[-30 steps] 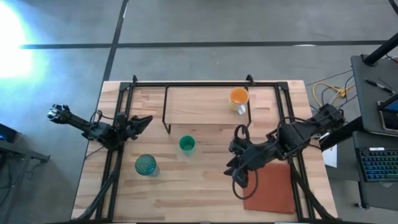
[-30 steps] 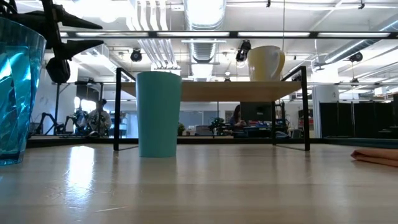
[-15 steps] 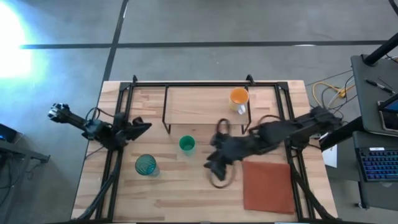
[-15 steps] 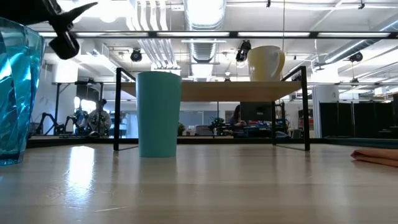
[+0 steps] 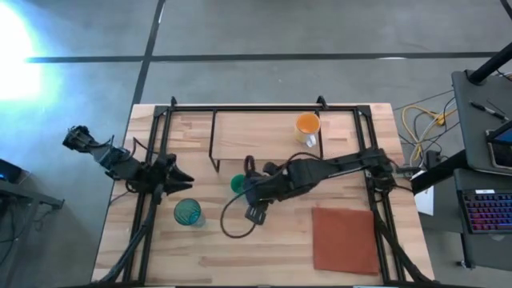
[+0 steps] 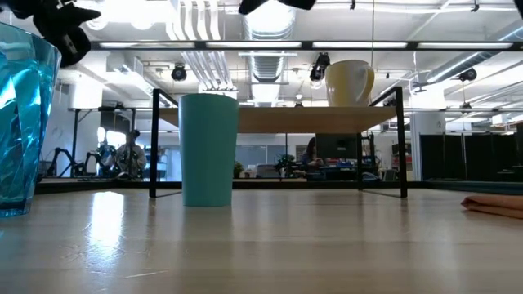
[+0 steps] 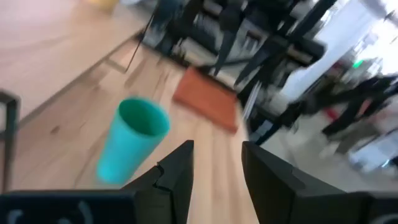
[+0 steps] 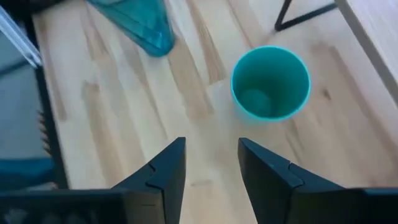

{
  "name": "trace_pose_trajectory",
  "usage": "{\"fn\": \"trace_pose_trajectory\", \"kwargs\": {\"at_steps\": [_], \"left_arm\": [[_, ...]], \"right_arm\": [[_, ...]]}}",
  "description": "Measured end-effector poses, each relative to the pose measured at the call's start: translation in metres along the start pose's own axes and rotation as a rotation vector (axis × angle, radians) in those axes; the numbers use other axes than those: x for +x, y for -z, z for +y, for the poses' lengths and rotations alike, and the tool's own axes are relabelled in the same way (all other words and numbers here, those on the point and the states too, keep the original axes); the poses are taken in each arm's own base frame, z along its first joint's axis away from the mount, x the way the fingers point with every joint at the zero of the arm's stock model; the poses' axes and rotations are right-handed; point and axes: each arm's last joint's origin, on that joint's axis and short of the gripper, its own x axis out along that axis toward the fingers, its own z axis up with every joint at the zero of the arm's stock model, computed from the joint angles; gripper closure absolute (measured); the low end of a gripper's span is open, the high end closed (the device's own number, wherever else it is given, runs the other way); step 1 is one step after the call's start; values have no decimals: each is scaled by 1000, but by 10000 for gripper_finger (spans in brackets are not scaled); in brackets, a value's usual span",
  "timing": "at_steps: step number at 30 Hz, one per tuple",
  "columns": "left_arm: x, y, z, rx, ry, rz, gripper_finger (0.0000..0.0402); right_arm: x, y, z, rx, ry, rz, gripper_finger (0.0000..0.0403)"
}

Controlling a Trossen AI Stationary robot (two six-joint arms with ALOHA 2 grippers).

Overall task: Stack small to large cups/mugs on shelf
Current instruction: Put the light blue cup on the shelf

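The small orange mug (image 5: pixel 307 124) stands on the light-wood shelf (image 5: pixel 256 136) near its right end; it also shows in the low view (image 6: pixel 350 82). The opaque green cup (image 5: pixel 237 185) stands upright on the table in front of the shelf. The ribbed teal tumbler (image 5: pixel 187 212) stands upright to its near left. My right gripper (image 8: pixel 211 160) is open and empty, above the table just right of the green cup (image 8: pixel 270 84). My left gripper (image 7: pixel 214 167) is open and empty, left of the green cup (image 7: pixel 130 146) and just beyond the tumbler.
A flat reddish-brown mat (image 5: pixel 344 238) lies at the table's near right. Black frame rails run along the table's left, right and far edges (image 5: pixel 240 106). The shelf's thin black legs (image 6: pixel 154 143) stand behind the green cup. A loose cable (image 5: pixel 232 228) loops below the right arm.
My right gripper has swept from above the mat toward the table's left, ending beside the green cup, still open. My left gripper has swung a little toward the near edge, toward the tumbler. The cups and the mug have not moved.
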Motion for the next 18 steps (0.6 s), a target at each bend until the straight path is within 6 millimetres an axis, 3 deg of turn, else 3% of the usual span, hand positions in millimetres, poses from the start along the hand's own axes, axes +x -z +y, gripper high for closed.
{"fn": "trace_pose_trajectory", "kwargs": {"at_steps": [7,11,18], "left_arm": [[0,-6,-6,35,-46,99,281],[1,-7,-7,41,-58,114,281],[0,-7,-6,42,-67,107,281]], "right_arm": [[41,-28,-8,-108,35,11,246],[60,-35,-19,-105,-16,43,230],[66,-35,-23,-164,-14,62,208]]}}
